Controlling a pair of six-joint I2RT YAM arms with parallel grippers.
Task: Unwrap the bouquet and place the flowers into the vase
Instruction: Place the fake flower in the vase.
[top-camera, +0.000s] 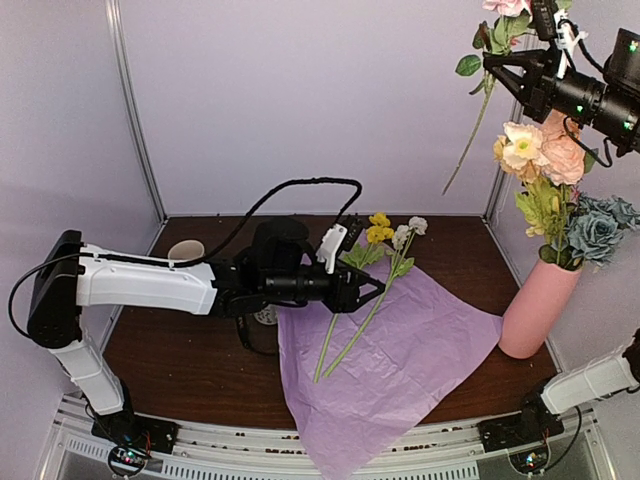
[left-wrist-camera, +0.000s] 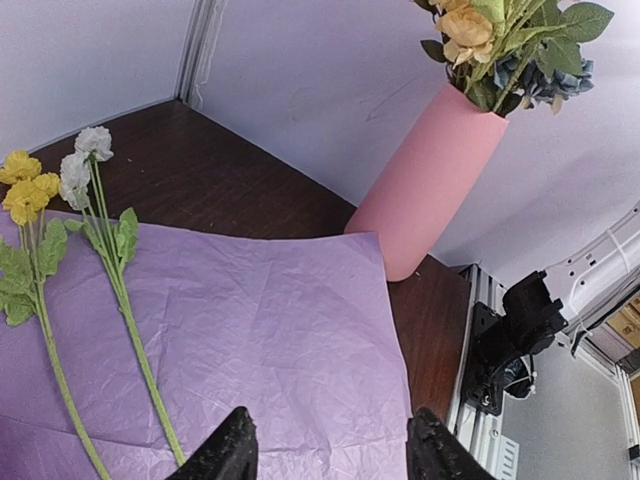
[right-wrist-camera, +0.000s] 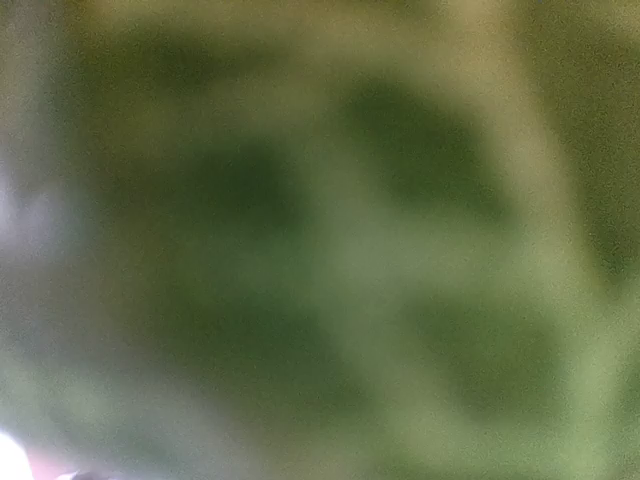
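Right end effector (top-camera: 492, 62) clamped on pink-bloom stem (top-camera: 467, 135), high at 1 o'clock. Pink vase (top-camera: 535, 315) at 4 o'clock is crowded, so the stem may snag its blooms (top-camera: 545, 150). Left end effector (left-wrist-camera: 330, 445) gapes empty over white-bloom stem (left-wrist-camera: 140, 350) and could pinch the tissue paper (left-wrist-camera: 280, 340).

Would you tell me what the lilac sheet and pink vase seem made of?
The lilac sheet looks like thin matte tissue paper, given its fine creases. The pink vase is smooth and matte without glare; ceramic or plastic, I cannot tell.

Left claw (top-camera: 377, 293) agape, right claw (top-camera: 490, 62) pinched
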